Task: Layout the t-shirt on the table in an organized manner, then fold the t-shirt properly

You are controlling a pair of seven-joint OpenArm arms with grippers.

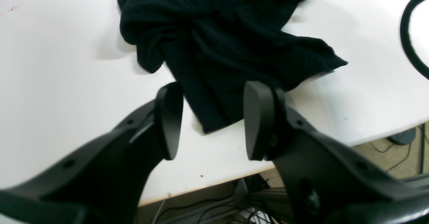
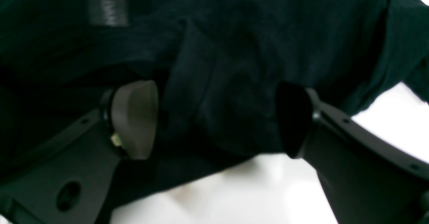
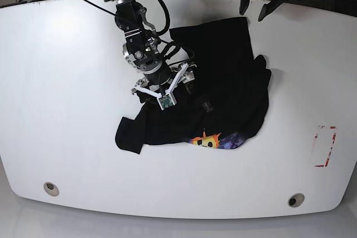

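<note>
At the left of the base view, the right end effector [image 2: 216, 120] sits low over the crumpled t-shirt [image 3: 228, 93], fingers wide apart with fabric between them; whether it grips any, the pictures do not settle. It would do well to pinch one layer, then draw it out low and slowly. The shirt lies bunched mid-counter [image 3: 72, 110]. Farther right, the left end effector [image 1: 212, 120], open and empty, should take the near hem before pulling.
</note>
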